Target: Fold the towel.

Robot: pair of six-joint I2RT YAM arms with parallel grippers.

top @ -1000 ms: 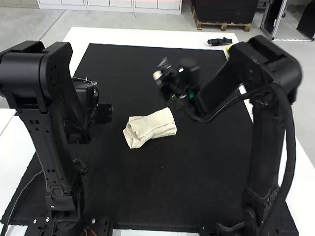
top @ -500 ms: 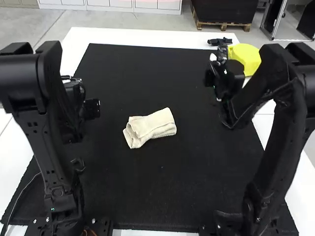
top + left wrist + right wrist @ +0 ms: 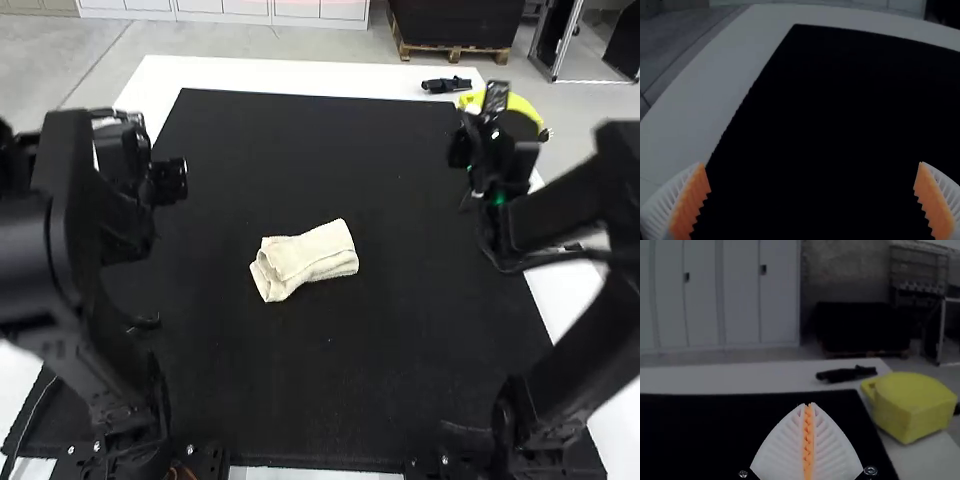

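The cream towel [image 3: 306, 260] lies folded into a small, thick bundle near the middle of the black mat, its left end showing loose layered edges. Off to its left and farther forward is my left gripper [image 3: 125, 165]; in the left wrist view that gripper [image 3: 811, 164] is wide open with nothing between its pads. My right gripper [image 3: 493, 112] is over the mat's far right corner, well away from the towel. Seen from its own wrist, the right gripper [image 3: 808, 405] has its white ribbed fingers pressed together, holding nothing.
A yellow object [image 3: 914, 405] sits at the table's far right, just beyond my right gripper. Beside it a small black item [image 3: 446, 85] lies on the white table edge. The black mat [image 3: 290, 140] covers most of the table [image 3: 300, 74].
The right gripper has swung from near the middle out to the far right corner. My left gripper has moved left and forward, away from the towel. The towel lies as before.
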